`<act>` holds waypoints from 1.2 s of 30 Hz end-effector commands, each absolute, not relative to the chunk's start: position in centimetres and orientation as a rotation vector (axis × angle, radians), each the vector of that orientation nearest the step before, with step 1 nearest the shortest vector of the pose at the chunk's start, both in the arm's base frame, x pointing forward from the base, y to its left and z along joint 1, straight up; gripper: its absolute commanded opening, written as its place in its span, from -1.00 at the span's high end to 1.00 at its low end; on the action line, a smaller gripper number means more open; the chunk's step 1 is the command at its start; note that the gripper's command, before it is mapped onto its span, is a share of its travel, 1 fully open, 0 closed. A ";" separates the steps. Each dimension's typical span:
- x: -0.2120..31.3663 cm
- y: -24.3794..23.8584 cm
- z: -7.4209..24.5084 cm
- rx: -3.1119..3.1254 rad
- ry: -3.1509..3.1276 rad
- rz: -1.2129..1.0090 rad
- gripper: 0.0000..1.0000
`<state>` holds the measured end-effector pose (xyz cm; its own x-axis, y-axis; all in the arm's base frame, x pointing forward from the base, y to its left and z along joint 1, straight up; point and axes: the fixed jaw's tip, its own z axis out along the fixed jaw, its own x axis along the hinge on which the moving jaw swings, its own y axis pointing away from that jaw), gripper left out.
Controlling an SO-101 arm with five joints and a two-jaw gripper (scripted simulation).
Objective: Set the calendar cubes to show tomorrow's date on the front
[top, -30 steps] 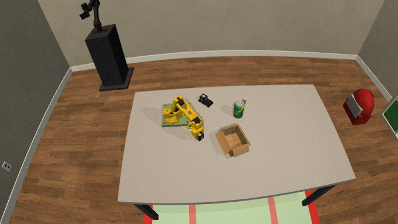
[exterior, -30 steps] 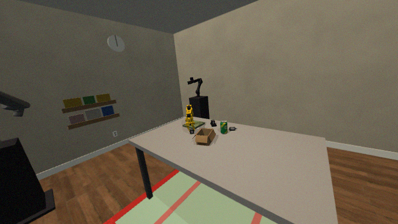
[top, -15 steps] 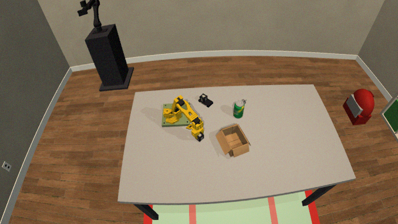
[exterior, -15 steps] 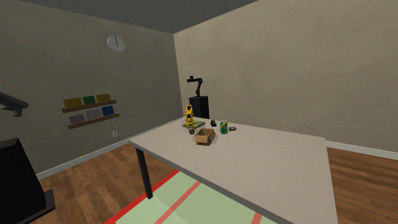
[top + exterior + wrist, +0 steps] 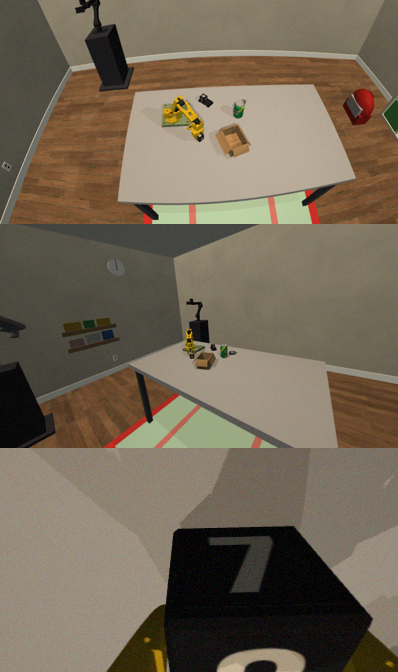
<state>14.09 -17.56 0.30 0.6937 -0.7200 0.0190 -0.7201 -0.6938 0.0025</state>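
My yellow arm reaches from its green base plate (image 5: 173,115) toward the table's middle. My gripper (image 5: 199,137) is shut on a black date cube (image 5: 262,603), held low over the table top. In the wrist view the cube takes up the lower middle of the frame: a grey 7 is on its far face and part of a white digit is on the near face. The cube also shows in the exterior view (image 5: 192,356). The black calendar tray (image 5: 207,101) stands behind the arm with one cube in it; its digits are too small to read.
An open cardboard box (image 5: 233,139) sits just right of my gripper. A green can (image 5: 239,108) stands behind the box. A small dark object (image 5: 232,352) lies beyond the can. A black pedestal (image 5: 107,57) stands on the floor behind the table.
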 end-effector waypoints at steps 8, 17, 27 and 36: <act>13.7 -17.4 -0.2 2.893 -1.231 -0.008 0.67; 13.7 -17.4 -0.2 2.893 -1.231 -0.008 0.52; 13.7 -17.4 -0.2 2.893 -1.231 -0.008 0.46; 13.7 -17.4 -0.2 2.893 -1.231 -0.008 0.36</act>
